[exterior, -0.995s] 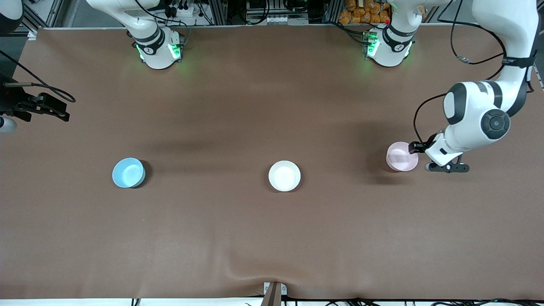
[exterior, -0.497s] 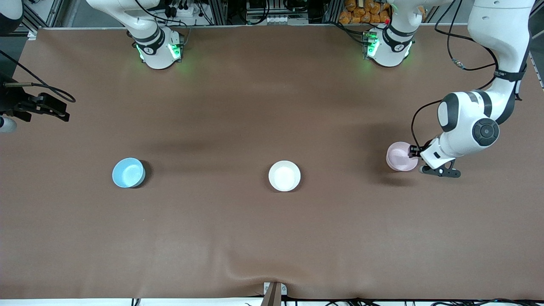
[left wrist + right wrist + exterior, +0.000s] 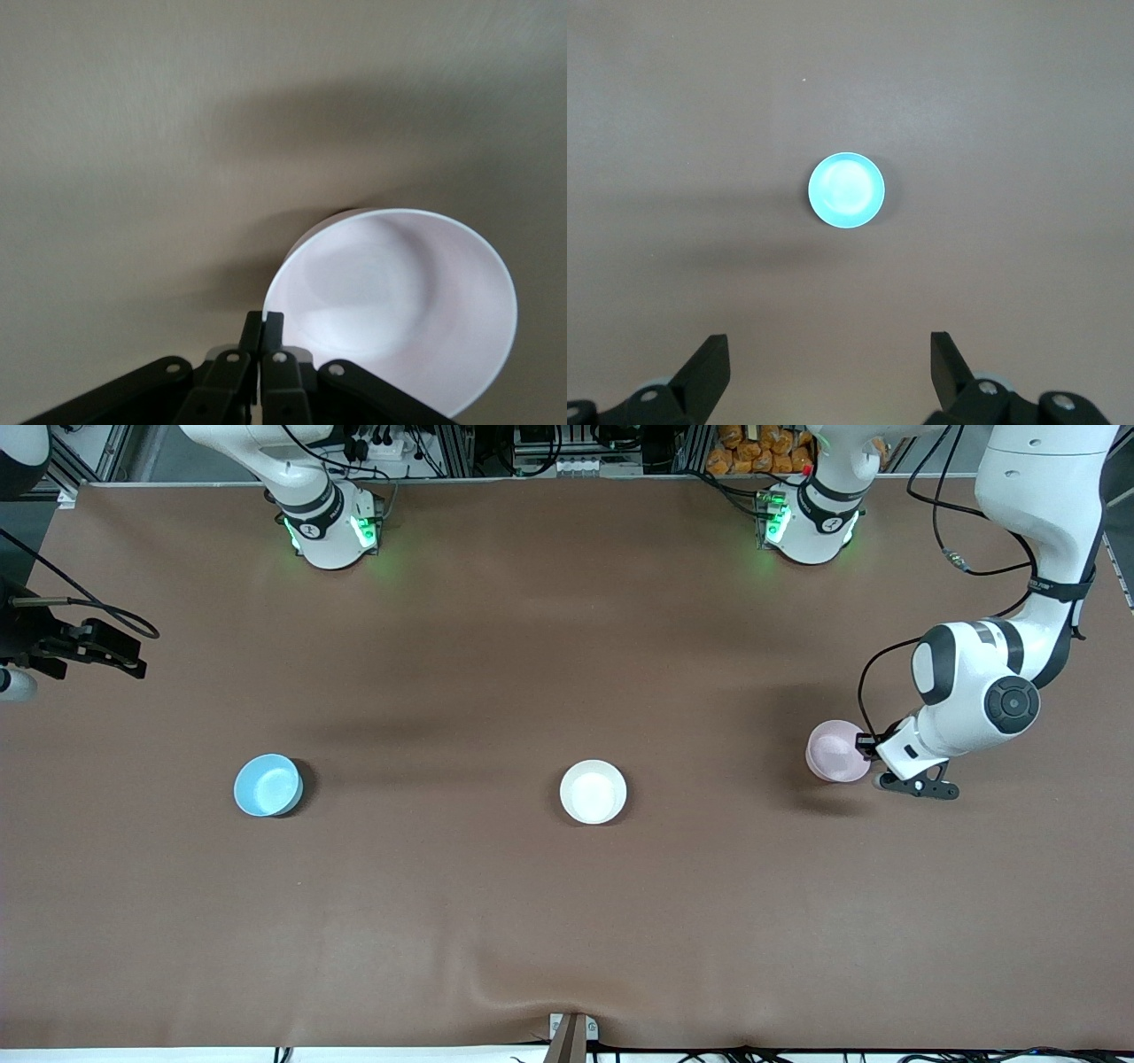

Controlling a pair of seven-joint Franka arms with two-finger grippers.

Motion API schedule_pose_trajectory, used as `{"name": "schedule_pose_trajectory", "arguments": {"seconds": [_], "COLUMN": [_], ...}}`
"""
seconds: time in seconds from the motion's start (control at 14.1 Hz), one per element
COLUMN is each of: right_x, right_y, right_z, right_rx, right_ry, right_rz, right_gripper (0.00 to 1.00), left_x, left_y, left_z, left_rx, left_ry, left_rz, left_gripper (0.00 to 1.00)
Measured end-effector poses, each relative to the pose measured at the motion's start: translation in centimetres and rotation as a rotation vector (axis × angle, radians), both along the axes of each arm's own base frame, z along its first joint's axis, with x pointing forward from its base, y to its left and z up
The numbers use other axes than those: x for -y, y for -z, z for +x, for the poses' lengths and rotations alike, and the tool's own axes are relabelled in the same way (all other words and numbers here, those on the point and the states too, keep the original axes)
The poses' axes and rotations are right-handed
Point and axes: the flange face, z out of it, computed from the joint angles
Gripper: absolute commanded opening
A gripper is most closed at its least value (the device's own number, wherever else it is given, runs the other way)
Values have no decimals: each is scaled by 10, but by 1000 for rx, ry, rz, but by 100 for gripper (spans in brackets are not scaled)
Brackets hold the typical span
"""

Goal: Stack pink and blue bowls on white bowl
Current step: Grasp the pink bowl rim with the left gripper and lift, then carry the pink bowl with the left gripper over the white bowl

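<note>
Your desk (image 3: 567,921) carries all three bowls in a rough row across its middle, each sitting apart from the others. Your left arm reaches down at its own end of the desk, and the left end effector (image 3: 870,749) has its fingers (image 3: 262,329) pinched together on the rim of the pink bowl (image 3: 835,751); the left wrist view shows the two tips nearly meeting with the rim between them. The pink bowl sits at the left arm's end of the row. Your right arm waits high at its end, with the right end effector (image 3: 830,372) spread wide and empty over the blue bowl (image 3: 267,784). The white bowl (image 3: 593,791) stands in the middle, between the pink and blue ones, with nothing stacked in it.
</note>
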Motion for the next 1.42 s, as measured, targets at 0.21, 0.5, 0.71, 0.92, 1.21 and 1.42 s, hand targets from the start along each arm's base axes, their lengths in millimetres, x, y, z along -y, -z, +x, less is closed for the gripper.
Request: {"name": "schedule_pose_trajectory", "arguments": {"seconds": [0.21,0.5,0.71,0.92,1.21,1.42], "right_x": [0,1,1,0,-1,-9], "right_y": [2,5,7,7,7,8], "right_z": [1,3,4,4,4,5], "right_rx": [-4,-9,-11,-12,-11,-11], "right_ry": [0,1,1,1,-2,-15], "right_rz": [0,-1,-1,-1,-1,-1], "right_gripper": [100,100,100,100,100,100], "left_x": [21,82,157,230,294,349], "left_y": [-40,-118,-147,-147,-119,-95], "left_z": [31,69,73,74,76,69], "left_rx": [11,30,53,44,-18,-45], "left_ry": [6,-45,-104,-157,-199,-218], "left_rz": [-11,-35,-99,-141,-210,-240], "left_gripper": [0,0,0,0,0,0]}}
